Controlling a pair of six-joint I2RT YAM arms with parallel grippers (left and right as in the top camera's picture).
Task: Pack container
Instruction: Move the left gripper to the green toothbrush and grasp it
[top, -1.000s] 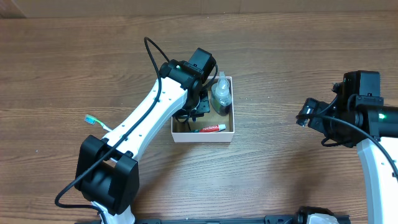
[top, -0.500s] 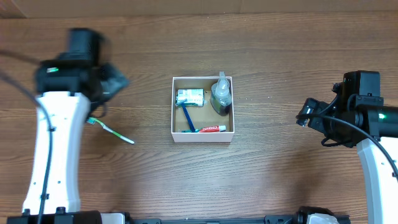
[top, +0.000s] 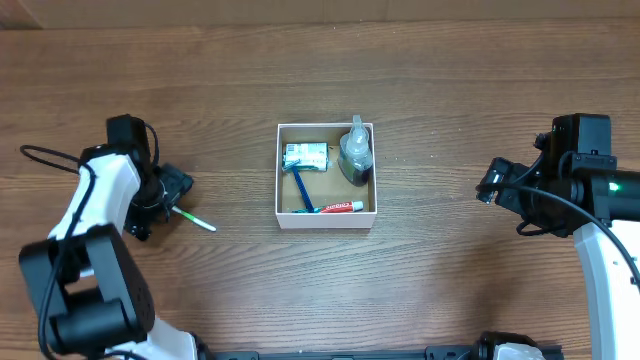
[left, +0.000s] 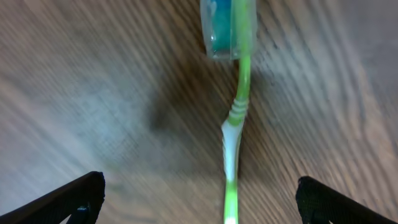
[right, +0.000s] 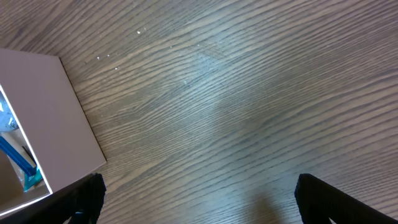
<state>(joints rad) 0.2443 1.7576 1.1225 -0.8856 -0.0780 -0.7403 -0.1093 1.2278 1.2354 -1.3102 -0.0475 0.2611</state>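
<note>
Packing looks mostly done: the container (top: 325, 221), mid-worktop (top: 450, 80), holds a blue razor (top: 299, 190), toothpaste (top: 342, 207), a bottle (top: 355, 155) and a packet (top: 305, 155). A green toothbrush (left: 238, 106) lies unpacked at its 9 o'clock, well apart. The left pincer (left: 200, 199) hangs spread wide astride it, gripping nothing. The right pincer (right: 199, 199), at 3 o'clock, is spread and empty. The container is square, shallow, white-walled and brown inside.

L pincer (top: 172, 192) left container (top: 325, 222), now over toothbrush (left: 239, 99).

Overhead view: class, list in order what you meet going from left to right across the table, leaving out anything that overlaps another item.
box → right pincer
</note>
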